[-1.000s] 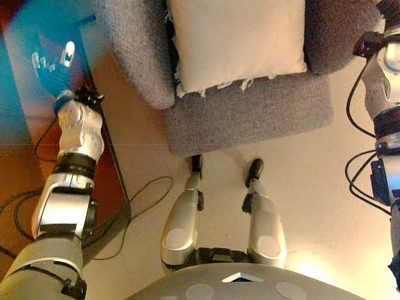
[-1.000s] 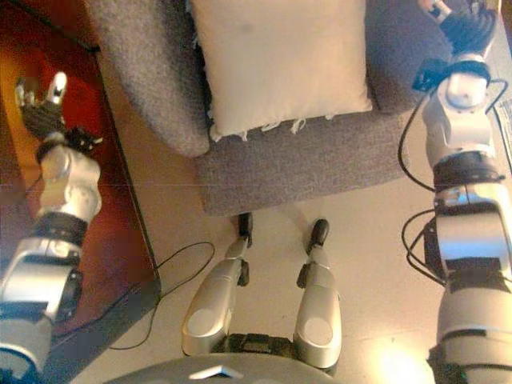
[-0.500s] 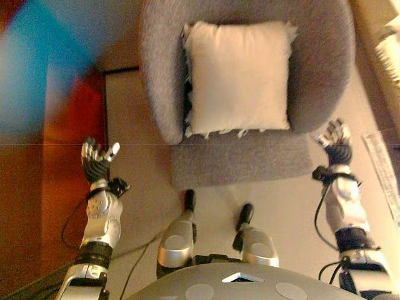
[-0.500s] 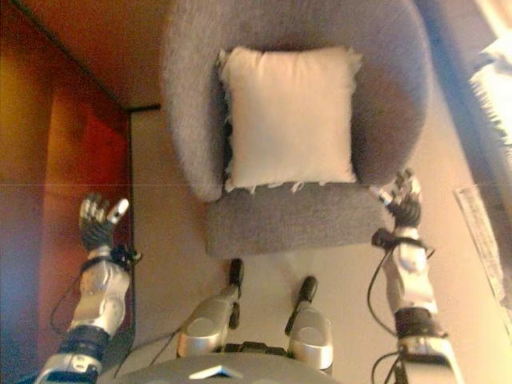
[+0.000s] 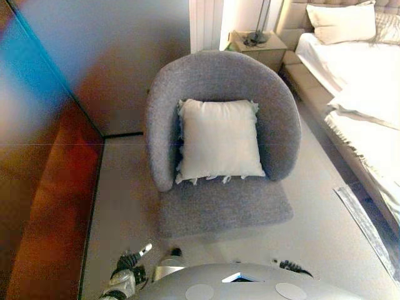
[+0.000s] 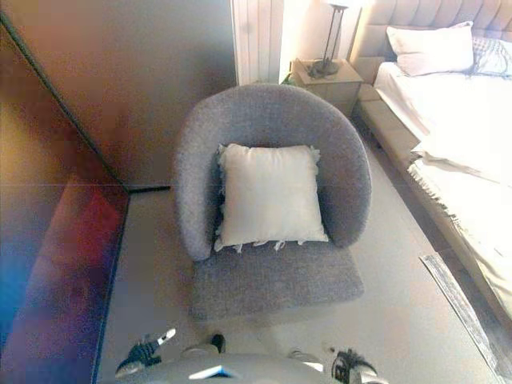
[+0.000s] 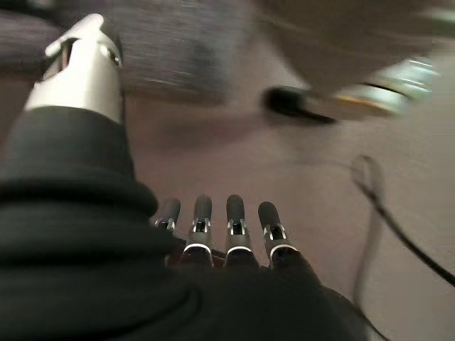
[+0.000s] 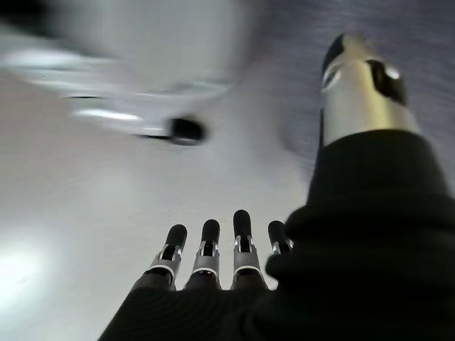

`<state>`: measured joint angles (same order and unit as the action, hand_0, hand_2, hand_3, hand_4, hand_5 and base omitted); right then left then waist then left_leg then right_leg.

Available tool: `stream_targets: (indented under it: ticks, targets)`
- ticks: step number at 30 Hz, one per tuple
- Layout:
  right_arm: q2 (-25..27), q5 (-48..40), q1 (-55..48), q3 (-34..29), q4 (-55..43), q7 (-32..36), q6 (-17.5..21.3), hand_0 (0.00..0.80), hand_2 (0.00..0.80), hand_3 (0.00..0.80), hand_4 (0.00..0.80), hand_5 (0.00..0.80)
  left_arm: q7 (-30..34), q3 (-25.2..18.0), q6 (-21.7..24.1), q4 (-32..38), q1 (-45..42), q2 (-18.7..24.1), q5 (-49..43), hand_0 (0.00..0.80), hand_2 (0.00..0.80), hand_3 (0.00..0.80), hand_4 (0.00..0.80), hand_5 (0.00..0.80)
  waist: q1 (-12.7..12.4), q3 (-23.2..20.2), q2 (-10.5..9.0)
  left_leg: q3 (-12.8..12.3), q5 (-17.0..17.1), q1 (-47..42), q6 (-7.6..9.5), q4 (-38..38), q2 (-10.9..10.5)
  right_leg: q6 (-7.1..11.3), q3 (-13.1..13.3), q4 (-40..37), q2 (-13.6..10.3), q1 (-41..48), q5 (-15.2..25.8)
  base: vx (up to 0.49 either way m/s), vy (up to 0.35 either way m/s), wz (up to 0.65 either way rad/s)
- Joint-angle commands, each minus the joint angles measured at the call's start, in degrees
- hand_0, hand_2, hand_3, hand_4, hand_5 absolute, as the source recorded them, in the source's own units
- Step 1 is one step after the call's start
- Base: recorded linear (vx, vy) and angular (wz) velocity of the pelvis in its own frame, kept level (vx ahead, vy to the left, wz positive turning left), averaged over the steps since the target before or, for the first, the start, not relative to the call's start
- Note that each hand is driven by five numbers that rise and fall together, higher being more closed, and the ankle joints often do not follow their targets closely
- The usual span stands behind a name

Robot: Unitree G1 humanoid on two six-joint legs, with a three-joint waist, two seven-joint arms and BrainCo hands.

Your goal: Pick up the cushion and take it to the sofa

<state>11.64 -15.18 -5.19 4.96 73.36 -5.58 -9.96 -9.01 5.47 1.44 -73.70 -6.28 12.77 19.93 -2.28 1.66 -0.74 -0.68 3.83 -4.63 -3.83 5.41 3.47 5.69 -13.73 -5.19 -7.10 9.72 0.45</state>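
Cushion (image 5: pixel 219 140) unmoved on grey armchair (image 5: pixel 212 81), left hand (image 7: pixel 213 234) and right hand (image 8: pixel 213 256) lowered, fingers straight, holding nothing

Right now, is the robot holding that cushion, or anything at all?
Nothing is held. Both the left hand and the right hand are open and empty; the cushion lies on the grey armchair.

A grey armchair (image 5: pixel 222 125) stands on the pale floor (image 5: pixel 125 187), its curved back toward the far wall and its seat's front edge toward the camera. On the seat a cream cushion (image 5: pixel 219 140) leans against the backrest, fringe along its lower edge, with a bare strip of seat in front of it. On the floor's far side stands a nightstand (image 5: pixel 259 47); along its right edge, a bed (image 5: pixel 356 94).
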Motion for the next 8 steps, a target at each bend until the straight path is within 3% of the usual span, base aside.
stream_targets:
  ticks: [1,8]
  targets:
    - [-0.98,-0.81,3.29,-0.67,1.94,0.32,-2.02,0.000,0.000,0.000,0.000,0.000,1.27,-2.34,-7.13,-4.77,3.69,-0.16,-2.04,0.000,0.000,0.000,0.000,0.000,-0.02,1.01,-0.55,0.09,-7.65,-3.99,3.29,-0.41,-3.73,-0.58,3.70,3.67,0.54,-1.40,-2.50,-0.050,-0.031,-0.02]
    - [-1.28,1.69,3.41,-0.26,1.88,-0.74,-1.32,0.000,0.000,0.000,0.000,0.000,0.78,-2.18,-8.93,-4.98,4.27,-1.06,-0.66,0.000,0.000,0.000,0.000,0.000,0.25,0.97,-0.53,-0.14,-7.94,-3.90,3.13,-0.41,-3.60,-0.59,3.70,2.92,0.89,-1.00,-2.60,-0.046,-0.027,-0.03]
